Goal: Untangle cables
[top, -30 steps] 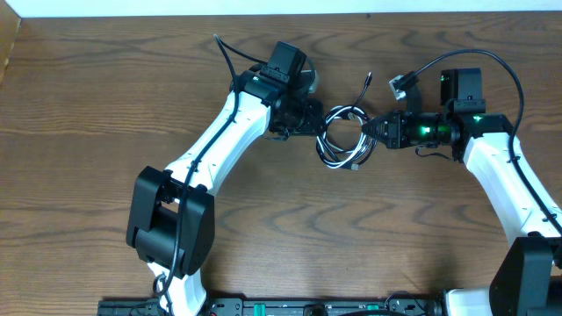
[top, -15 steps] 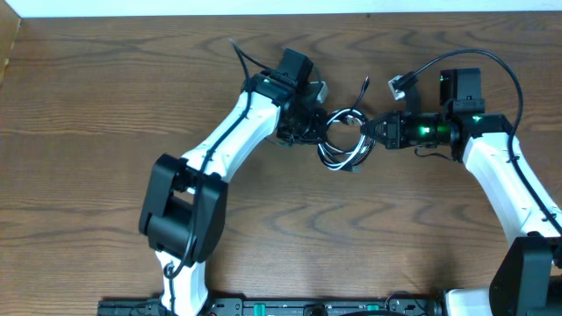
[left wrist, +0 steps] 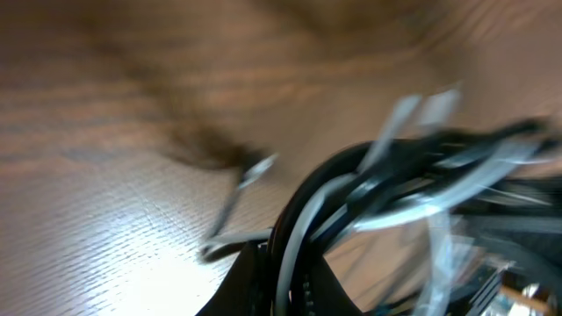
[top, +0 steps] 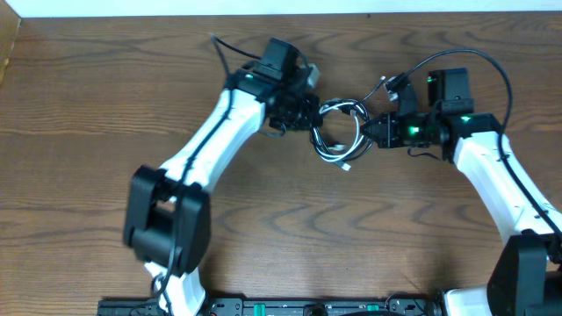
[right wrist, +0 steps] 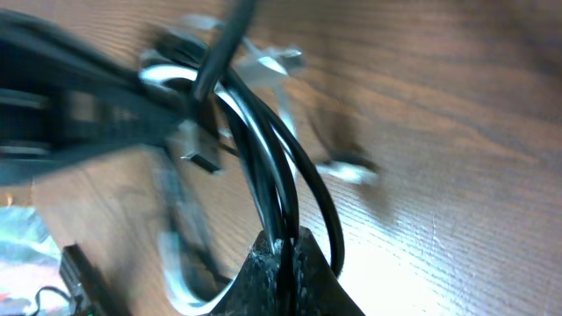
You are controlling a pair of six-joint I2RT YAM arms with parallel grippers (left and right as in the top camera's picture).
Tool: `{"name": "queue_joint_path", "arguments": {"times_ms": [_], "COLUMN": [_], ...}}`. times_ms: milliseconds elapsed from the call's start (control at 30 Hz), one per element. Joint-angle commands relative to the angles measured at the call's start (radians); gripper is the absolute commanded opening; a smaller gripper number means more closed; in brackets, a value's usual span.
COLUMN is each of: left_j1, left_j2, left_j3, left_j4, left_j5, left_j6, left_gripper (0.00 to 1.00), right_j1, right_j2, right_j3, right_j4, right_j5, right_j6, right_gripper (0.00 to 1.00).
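Above the brown wood-grain table (top: pixel 290 233), the two cords were held up wound together as a coiled bundle (top: pixel 341 109) toward the far edge, stretched between the two arms. The left gripper (top: pixel 309 116) met the bundle's left side and the right gripper (top: pixel 370 132) its right side, the two tips facing each other across the loop. In the left wrist view, which was heavily blurred, the thin white cord (left wrist: pixel 413 206) and dark strands curved up together out of the dark fingers at the bottom of the frame, so that gripper was clamped on the bundle. In the right wrist view the thin black cord (right wrist: pixel 303 175) ran in several parallel strands down into the narrow seam between the fingers, which were pressed tight on it. A small pale plug (top: pixel 349 164) hung from the near side of the coil, just above or on the wood; which could not be told. Another loose end rose from the coil near the right gripper's wrist. The blur hid how the strands crossed.
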Motion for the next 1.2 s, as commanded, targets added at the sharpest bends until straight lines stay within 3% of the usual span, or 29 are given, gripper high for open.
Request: {"name": "queue_joint_path", "arguments": {"times_ms": [0,167,400,600,833,1033,1167], "left_j1": [0.023,0.031,0.025,0.026,0.056,0.106,0.146], "left_j2": [-0.103,-0.141,-0.139,-0.139,-0.140,-0.140,-0.140], "left_j3": [0.001,0.001,0.001,0.001,0.001,0.001,0.001], "left_j4": [0.040,0.070,0.090,0.093,0.208,0.336,0.350], "left_j5": [0.037,-0.104,-0.126,-0.118,0.148,0.383,0.437], "left_j6": [-0.083,-0.177,-0.200,-0.227,-0.259,-0.286,-0.285], "left_gripper": [0.07,0.07,0.07,0.07,0.07,0.07,0.07], "right_j1": [0.035,0.101,0.197,0.207,0.207,0.203,0.179], "right_j2": [0.030,0.035,0.035,0.035,0.035,0.035,0.035], "right_j3": [0.005,0.005,0.005,0.005,0.004,0.002,0.002], "right_j4": [-0.008,-0.013,0.050,0.040,-0.042,-0.051,-0.056], "right_j5": [0.056,0.052,0.059,0.178,0.411,0.450,0.449], "right_j6": [0.054,0.106,0.211,0.260,0.342,0.341,0.341], "right_gripper": [0.01,0.01,0.01,0.01,0.02,0.02,0.03]}}
